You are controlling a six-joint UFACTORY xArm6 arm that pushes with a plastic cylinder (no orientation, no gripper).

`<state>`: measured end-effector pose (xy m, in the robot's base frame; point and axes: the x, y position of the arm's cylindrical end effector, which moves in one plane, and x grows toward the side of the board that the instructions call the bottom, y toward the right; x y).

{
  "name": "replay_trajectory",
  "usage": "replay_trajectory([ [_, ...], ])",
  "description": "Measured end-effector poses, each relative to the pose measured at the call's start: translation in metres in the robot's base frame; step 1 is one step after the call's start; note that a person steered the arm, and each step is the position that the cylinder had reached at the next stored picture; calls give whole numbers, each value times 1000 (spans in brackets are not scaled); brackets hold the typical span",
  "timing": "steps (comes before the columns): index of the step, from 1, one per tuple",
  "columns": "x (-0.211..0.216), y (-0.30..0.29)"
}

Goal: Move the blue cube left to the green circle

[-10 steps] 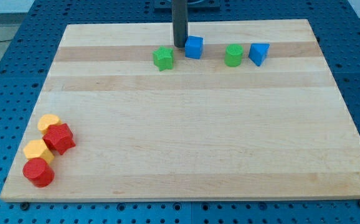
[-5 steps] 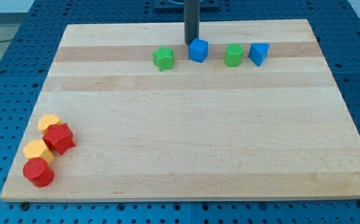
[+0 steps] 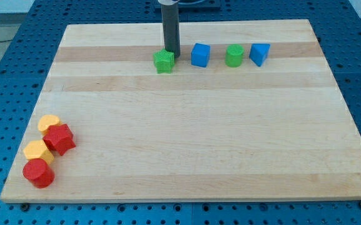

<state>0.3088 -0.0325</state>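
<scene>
Camera view: blue cube (image 3: 200, 54) sits near the top of the bench (image 3: 187, 162), w/ the green circle (image 3: 233, 55) just beside it on the view's right, a small gap between them, not touching. So the cube already lies to the left of the circle, more or less in line w/ it.

Handling, as a guess: small hard block, prob. light, should slide easily on smooth wood and won't deform or break. No hand on this arm, only a rod, so nothing spreads or pinches; the cube can only be pushed. Best contact looks like the middle of a flat side face; an off-centre push would likely spin it.

My tip (image 3: 172, 54) is left of the cube, apart from it, right at the top-right corner of the green star-like block (image 3: 163, 61); can't tell if it touches.

Further out from the cube: blue triangular block (image 3: 260, 54) right of the circle. Far off at the bench's lower left, two red blocks (image 3: 59, 139) (image 3: 38, 173) and two yellow blocks (image 3: 49, 122) (image 3: 37, 150), clustered.
</scene>
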Motion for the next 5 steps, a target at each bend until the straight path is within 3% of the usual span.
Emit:
replay_trajectory([
  [5,4,41],
])
